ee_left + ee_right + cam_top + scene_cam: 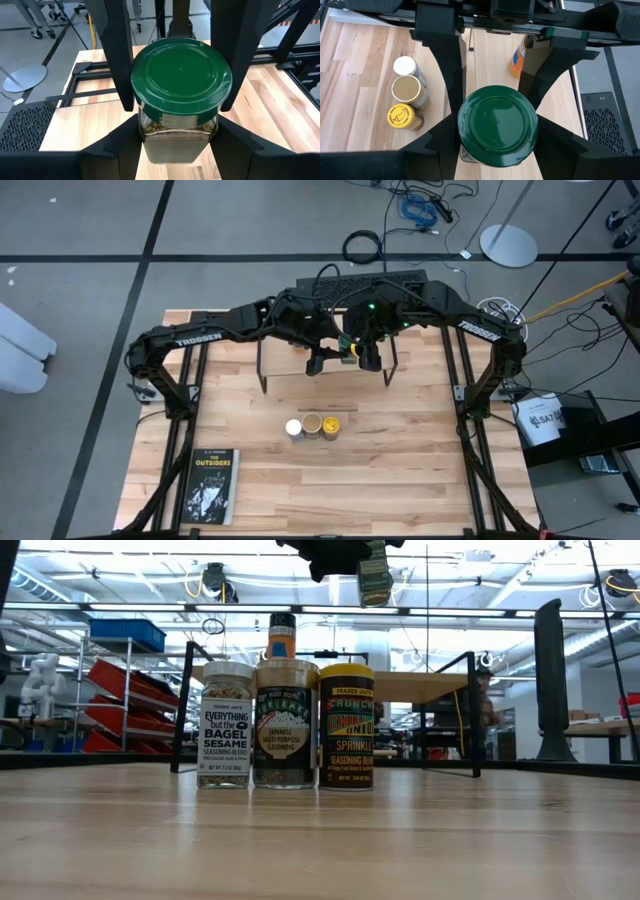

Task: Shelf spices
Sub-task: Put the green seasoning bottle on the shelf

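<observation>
A green-lidded spice jar [180,82] hangs in the air over the shelf [425,686] at the table's far middle. My left gripper [177,131] and my right gripper [497,141] are both shut on it and face each other. An orange jar with a black lid [519,57] stands on the shelf plank. Three more jars stand on their bases in a row on the table in front of the shelf, with a white lid [293,427], a tan lid [312,425] and a yellow lid [331,425]. My left gripper pinches the jar's glass body just below the lid [149,131] between its two fingers. It comes from the table's left, slanting a little down. The jar stands upright, clear of the shelf. My right gripper pinches the same jar at the sides of its green lid [465,131], one finger on each side. Its fingers [122,75] come from the table's right, slanting steeply down. The jar hangs clear of the shelf, lid up.
A dark book [210,485] lies at the table's near left. The shelf's thin black legs [262,370] stand under the arms. Black frame rails [190,410] run along the table's left and right sides.
</observation>
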`<act>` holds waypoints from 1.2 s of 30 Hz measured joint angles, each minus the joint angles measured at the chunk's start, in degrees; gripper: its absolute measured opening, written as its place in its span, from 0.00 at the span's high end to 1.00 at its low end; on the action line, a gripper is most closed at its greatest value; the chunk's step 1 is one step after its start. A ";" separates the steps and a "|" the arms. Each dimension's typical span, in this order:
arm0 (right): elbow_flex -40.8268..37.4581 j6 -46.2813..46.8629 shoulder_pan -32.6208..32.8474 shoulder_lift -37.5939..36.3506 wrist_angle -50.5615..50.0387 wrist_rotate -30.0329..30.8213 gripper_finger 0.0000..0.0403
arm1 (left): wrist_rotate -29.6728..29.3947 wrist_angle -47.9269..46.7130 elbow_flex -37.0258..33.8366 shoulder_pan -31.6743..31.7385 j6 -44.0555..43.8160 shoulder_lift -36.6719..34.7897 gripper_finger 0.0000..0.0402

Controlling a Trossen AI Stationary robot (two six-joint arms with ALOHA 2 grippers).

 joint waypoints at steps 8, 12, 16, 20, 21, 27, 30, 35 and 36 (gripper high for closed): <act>0.00 -0.37 0.06 -0.06 0.09 2.27 0.43 | -0.02 -0.16 0.00 0.05 0.14 0.00 0.50; 0.27 -1.35 0.07 -0.51 0.18 4.08 0.32 | -0.04 -1.43 0.00 0.11 1.09 0.00 0.50; 3.36 -2.11 0.07 -0.68 0.63 4.26 0.22 | -0.02 -1.51 0.00 0.07 1.11 -0.02 0.50; 9.60 -2.22 0.64 -0.94 -0.72 5.02 0.17 | 0.05 -2.91 0.00 0.22 1.98 -0.05 0.50; 11.43 -2.18 0.89 -1.17 -1.62 5.25 0.16 | 0.10 -3.59 0.00 0.35 2.52 -0.17 0.50; 11.20 2.34 4.12 -8.60 -4.87 11.04 0.16 | 0.12 -6.46 0.00 2.23 2.93 -2.84 0.50; 10.51 7.29 5.98 -11.69 -7.42 12.58 0.16 | 0.15 -6.97 0.00 3.52 3.84 -4.85 0.49; 7.74 14.97 10.30 -14.66 -8.90 12.60 0.16 | 0.13 -7.07 0.04 6.76 3.80 -7.27 0.49; 6.58 16.17 11.34 -15.05 -9.54 12.59 0.16 | 0.13 -7.37 0.04 7.23 3.10 -7.30 0.49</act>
